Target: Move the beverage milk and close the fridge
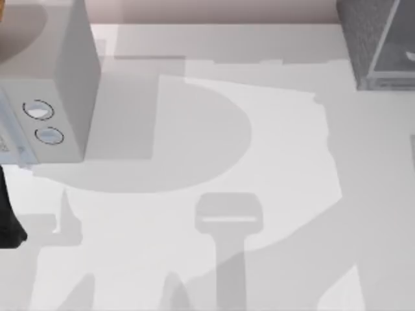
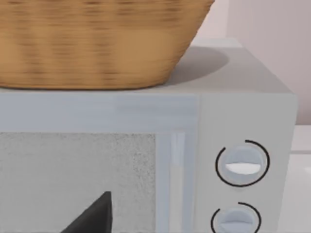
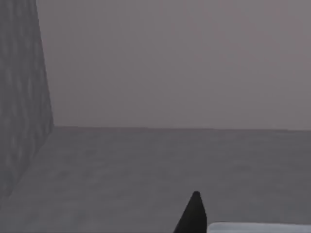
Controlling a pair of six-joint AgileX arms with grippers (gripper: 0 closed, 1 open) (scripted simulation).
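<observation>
The dark tip of my left hand sits low in the left wrist view, just before the speckled window of the grey box. I cannot tell whether this hand is apart or together. Beside that window are the box's two round dials, one above the other, and a wicker basket stands on the box's top. From above, my left arm shows as a dark shape at the left edge of the white bench, near the box at the far left. In the right wrist view the dark tip of my right hand hangs over a grey floor, with a pale strip just beside it at the picture's edge. What that strip is I cannot tell, nor whether this hand is apart or together. A speckled dark grey wall stands to one side and a smooth grey wall lies beyond. The fridge stands at the bench's far right corner, well apart from the box.
</observation>
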